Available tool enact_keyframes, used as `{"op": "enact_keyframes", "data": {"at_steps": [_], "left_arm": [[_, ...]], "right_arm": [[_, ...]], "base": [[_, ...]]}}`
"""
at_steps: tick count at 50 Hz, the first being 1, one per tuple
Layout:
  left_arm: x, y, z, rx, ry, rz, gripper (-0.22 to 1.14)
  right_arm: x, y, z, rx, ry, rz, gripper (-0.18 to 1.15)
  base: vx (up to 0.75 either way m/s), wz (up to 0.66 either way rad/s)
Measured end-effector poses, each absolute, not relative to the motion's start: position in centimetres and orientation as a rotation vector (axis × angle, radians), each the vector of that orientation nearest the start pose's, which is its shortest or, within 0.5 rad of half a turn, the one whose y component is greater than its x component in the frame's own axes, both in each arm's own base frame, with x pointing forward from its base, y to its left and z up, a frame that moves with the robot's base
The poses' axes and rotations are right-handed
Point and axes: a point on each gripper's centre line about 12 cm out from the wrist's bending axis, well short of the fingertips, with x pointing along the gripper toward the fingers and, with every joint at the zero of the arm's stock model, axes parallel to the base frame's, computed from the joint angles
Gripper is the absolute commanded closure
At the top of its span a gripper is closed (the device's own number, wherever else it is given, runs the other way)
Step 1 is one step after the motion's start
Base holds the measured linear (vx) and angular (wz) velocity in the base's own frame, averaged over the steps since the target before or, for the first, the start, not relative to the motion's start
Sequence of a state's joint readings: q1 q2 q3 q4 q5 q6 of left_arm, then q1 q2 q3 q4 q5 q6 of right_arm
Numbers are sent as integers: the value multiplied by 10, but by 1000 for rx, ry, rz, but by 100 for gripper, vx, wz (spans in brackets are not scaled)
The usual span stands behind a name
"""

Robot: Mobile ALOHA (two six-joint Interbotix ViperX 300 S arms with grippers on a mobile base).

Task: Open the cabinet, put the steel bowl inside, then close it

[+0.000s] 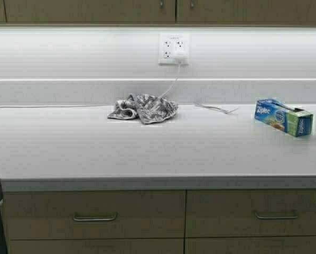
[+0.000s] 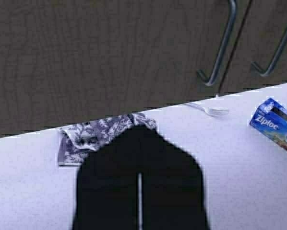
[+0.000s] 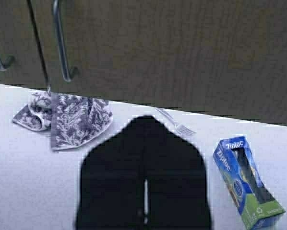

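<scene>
The cabinet hangs shut above the worktop; no steel bowl is in view. Both grippers, left and right, have their fingers closed on nothing. Approach one door handle squarely, fingers opened first.

Left black hand, fingers pressed together, above a white surface bearing a crumpled grey patterned cloth, a metal fork and a blue cardboard bag box, beneath the closed tan wood-laminate cabinet.
</scene>
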State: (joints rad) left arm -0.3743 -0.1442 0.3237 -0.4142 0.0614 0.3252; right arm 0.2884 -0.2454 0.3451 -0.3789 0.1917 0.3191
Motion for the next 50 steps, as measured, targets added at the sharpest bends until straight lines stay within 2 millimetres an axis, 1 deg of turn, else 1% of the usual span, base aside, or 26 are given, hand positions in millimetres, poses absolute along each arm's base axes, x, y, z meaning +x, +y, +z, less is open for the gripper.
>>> {"op": "enact_keyframes", "data": {"at_steps": [50], "left_arm": [[395,-159,351,-47,251,-388,87]], "right_arm": [[383,105,371,-106,268,223,91]], "base": [[0,0]]}}
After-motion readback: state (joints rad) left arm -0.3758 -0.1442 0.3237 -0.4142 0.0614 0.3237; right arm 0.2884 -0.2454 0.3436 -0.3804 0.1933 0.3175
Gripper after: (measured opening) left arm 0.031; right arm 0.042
